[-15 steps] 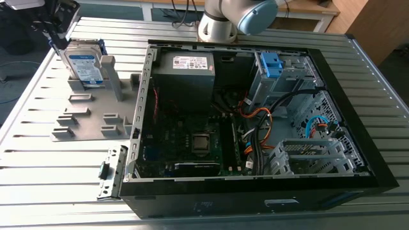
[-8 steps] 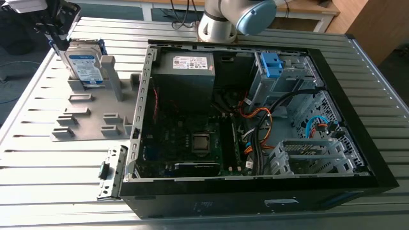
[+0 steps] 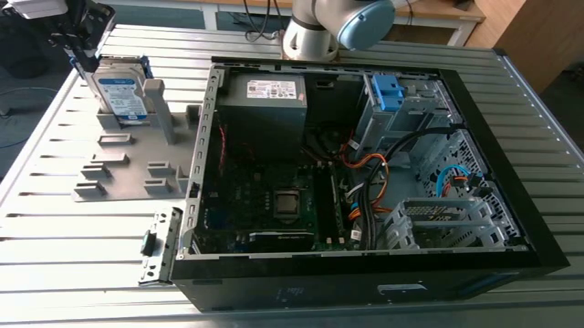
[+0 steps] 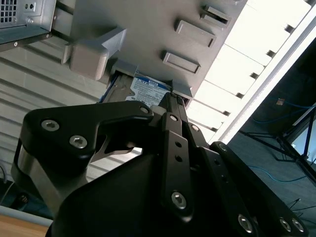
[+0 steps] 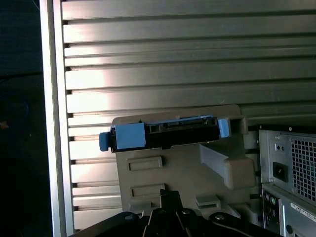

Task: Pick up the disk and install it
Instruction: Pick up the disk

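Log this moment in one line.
pincer: near top of disk | disk: upright in grey stand, not installed | case: open, beside stand | grip: empty

This looks like a robotics lab or test workshop. A robot arm (image 3: pixel 315 34) stands at the edge of a ribbed aluminium table (image 3: pixel 82 239) carrying an opened desktop computer case (image 3: pixel 365 280) and a grey fixture plate (image 3: pixel 123 174). Wooden benches (image 3: pixel 438 8) stand behind.

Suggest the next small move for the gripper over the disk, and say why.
Probably open the shut gripper and line it up over the disk's top edge. In the exterior view the disk stands upright in its grey holder, outside the computer case, and the gripper is by its top edge, so the pickup looks not yet done.
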`<state>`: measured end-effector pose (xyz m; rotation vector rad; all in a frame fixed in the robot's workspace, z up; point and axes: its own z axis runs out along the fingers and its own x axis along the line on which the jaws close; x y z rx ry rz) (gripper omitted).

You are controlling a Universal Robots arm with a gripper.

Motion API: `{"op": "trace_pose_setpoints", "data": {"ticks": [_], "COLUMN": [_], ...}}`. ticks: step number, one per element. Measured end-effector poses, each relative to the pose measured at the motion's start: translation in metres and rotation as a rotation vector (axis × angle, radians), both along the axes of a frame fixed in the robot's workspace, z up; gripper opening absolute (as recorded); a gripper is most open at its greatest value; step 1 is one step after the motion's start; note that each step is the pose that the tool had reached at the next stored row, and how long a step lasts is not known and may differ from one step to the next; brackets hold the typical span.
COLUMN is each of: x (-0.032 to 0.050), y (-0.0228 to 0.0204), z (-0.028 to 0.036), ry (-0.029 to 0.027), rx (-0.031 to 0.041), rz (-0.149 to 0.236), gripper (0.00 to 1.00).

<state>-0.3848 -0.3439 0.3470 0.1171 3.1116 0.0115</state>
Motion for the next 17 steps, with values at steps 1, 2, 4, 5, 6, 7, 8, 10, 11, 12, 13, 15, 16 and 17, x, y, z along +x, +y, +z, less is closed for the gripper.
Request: {"op": "trace_pose_setpoints", "data": {"ticks": [1, 2, 4, 5, 6, 7, 8, 10, 11, 12, 13, 15, 16, 17], "x": [0.0000, 0.0000, 0.0000, 0.0000, 0.0000, 0.0000, 0.0000, 0.0000, 0.0000, 0.0000, 0.0000, 0.0000, 0.0000, 0.0000], "y": [0.0000, 0.0000, 0.0000, 0.0000, 0.0000, 0.0000, 0.0000, 0.0000, 0.0000, 0.0000, 0.0000, 0.0000, 0.0000, 0.0000], "z": [0.0000, 0.0000, 0.0000, 0.0000, 0.0000, 0.0000, -0.0001, 0.0000, 0.0000, 0.0000, 0.0000, 0.0000, 0.0000, 0.0000], "ry": [0.0000, 0.0000, 0.0000, 0.0001, 0.0000, 0.0000, -0.0001, 0.0000, 0.0000, 0.0000, 0.0000, 0.0001, 0.0000, 0.0000], "rx": [-0.0001, 0.0000, -0.0001, -0.0001, -0.0001, 0.0000, 0.0000, 0.0000, -0.0001, 0.0000, 0.0000, -0.0001, 0.0000, 0.0000], "rz": [0.000, 0.000, 0.003, 0.006, 0.012, 0.020, 0.028, 0.045, 0.055, 0.064, 0.074, 0.092, 0.100, 0.107], "gripper": [0.11, 0.11, 0.11, 0.11, 0.11, 0.11, 0.11, 0.11, 0.11, 0.11, 0.11, 0.11, 0.11, 0.11]}}
